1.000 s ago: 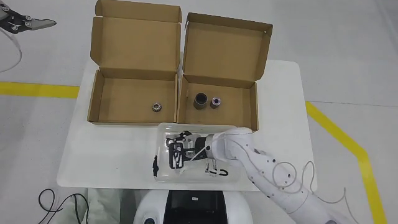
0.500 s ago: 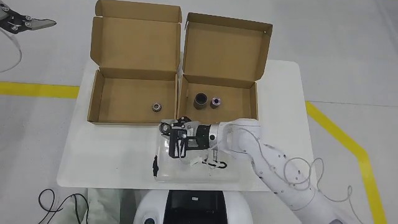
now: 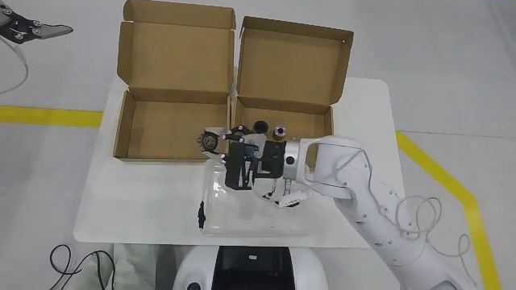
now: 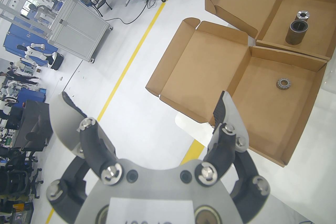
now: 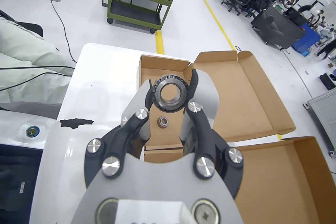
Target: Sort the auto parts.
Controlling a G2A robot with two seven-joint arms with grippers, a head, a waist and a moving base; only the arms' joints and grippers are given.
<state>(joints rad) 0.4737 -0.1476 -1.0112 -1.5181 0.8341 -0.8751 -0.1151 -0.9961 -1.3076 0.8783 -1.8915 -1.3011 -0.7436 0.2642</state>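
Shiny ribbed metal bearing — 2 matt cardboard boxes, glossy table, clear plastic tray

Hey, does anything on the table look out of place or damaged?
Nothing stands out. A small bearing lies in one box, a sleeve and a collar stand in the other box, and the right gripper holds a larger bearing squarely.

On the tabletop's 12 o'clock side, a left box holds a small bearing. At its 3 o'clock, a right box holds a sleeve, with a collar at the sleeve's 3 o'clock. A tray lies at 6 o'clock.
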